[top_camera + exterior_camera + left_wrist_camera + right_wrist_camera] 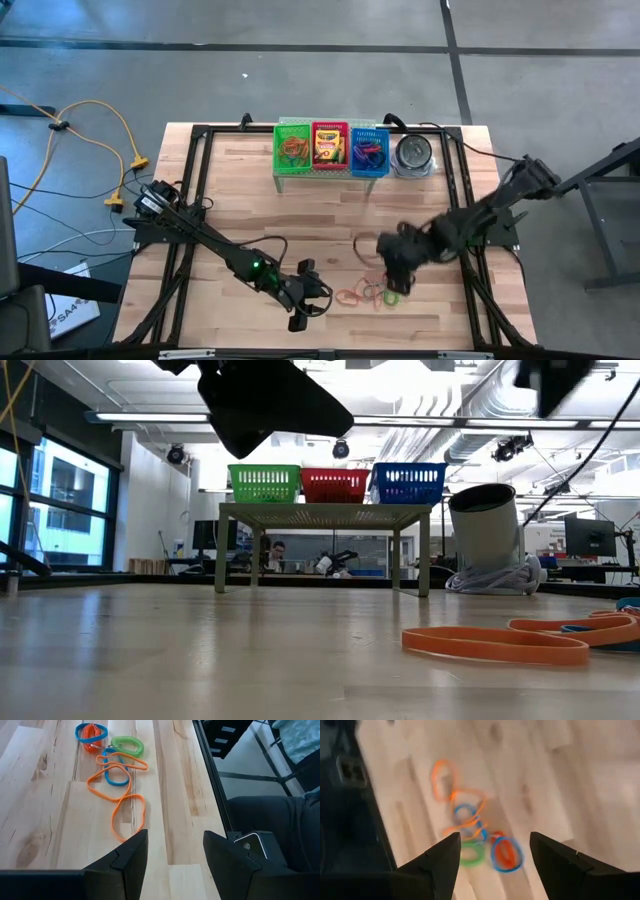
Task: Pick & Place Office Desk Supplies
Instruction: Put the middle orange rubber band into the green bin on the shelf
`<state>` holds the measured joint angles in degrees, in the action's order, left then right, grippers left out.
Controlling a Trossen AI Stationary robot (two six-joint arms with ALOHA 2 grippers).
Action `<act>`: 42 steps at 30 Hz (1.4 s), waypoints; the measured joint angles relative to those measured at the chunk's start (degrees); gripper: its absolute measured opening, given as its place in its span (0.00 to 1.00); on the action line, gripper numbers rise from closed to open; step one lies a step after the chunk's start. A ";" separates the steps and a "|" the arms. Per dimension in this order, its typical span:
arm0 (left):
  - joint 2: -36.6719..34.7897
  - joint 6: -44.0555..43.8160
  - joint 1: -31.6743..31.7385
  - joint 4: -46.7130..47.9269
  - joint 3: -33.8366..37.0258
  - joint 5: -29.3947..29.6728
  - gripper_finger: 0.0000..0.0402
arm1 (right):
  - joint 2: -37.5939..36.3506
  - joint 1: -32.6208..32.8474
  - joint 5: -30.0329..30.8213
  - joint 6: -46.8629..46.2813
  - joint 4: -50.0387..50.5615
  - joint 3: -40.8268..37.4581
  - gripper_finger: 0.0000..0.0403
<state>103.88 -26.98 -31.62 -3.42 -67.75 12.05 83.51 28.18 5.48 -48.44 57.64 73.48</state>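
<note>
Your loose rubber bands [368,292] are bunched in one small tangle on the bench [250,200], on the side away from the basket row and well apart from it. In the left wrist view you can make out long orange loops [120,795], a couple of blue ones, a green coiled one [127,745] and an orange coil. The green basket [292,147] already has bands in it, the red basket [329,146] holds the crayon boxes [327,144], and the blue basket [368,150] has some dark bands too. A metal tin [413,155] sits just beside the blue basket.

Your right gripper [392,270] hangs right over the tangle, fingers [440,865] spread about halfway with nothing between them. The left gripper [312,296] sits just beside the tangle on the side away from the right one, also about half open and empty, pointing at the bands.

On handling: these things are super light, floppy and a bit grippy, I reckon. They lie flat on the wood, so you'll want one finger tip down against the bench and pinch a single strand, not the whole loop. I'd go for an orange loop where it sticks out of the pile. Since they overlap, lifting one will probably drag its neighbours, so lift slowly. The coiled ones stand taller and should be an easier grab.
</note>
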 joint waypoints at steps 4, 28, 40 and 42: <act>0.00 -0.02 0.00 -0.04 0.00 0.00 0.47 | 3.28 3.91 1.58 5.06 -9.90 -4.56 0.56; 0.01 0.00 0.15 0.22 0.02 -0.02 0.47 | 21.98 -0.63 2.05 24.52 -26.68 -8.34 0.56; 2.38 -0.02 0.35 -0.46 0.04 0.05 0.47 | 21.98 1.25 5.03 24.74 -26.96 -8.34 0.56; 2.38 -0.02 0.35 -0.77 0.04 0.06 0.47 | 21.98 1.23 5.09 24.74 -27.00 -8.34 0.56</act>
<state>106.26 -27.00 -31.27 -4.19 -67.70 12.12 105.49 29.41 10.56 -23.70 30.64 65.14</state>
